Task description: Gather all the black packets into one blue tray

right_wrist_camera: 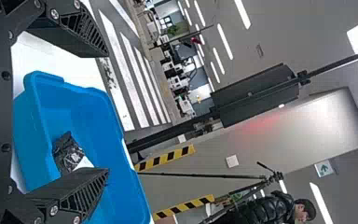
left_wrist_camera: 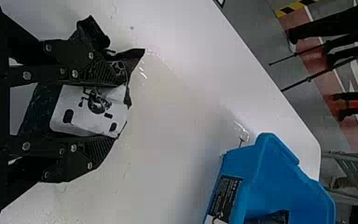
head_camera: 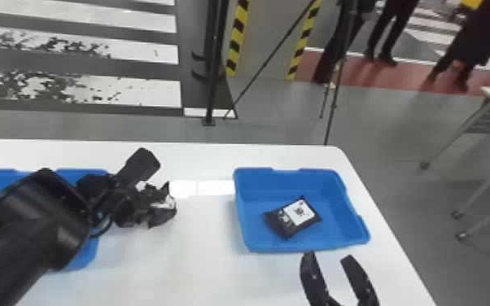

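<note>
My left gripper [head_camera: 150, 205] is over the table between the two trays, shut on a black packet [head_camera: 166, 203]. In the left wrist view the packet [left_wrist_camera: 93, 105], with its white label, is held between the fingers of my left gripper [left_wrist_camera: 98, 112]. A second black packet [head_camera: 293, 217] with a white label lies in the right blue tray [head_camera: 305, 246]. My right gripper [head_camera: 331, 260] stands open at that tray's near side; in the right wrist view the tray [right_wrist_camera: 121, 186] and packet [right_wrist_camera: 67, 151] lie beyond the open right gripper [right_wrist_camera: 105, 112].
Another blue tray [head_camera: 79, 258] stands at the left, partly behind my left arm. Both trays rest on the white table [head_camera: 199, 264], whose right edge slopes past the right tray. Tripod legs [head_camera: 333, 97] stand behind the table.
</note>
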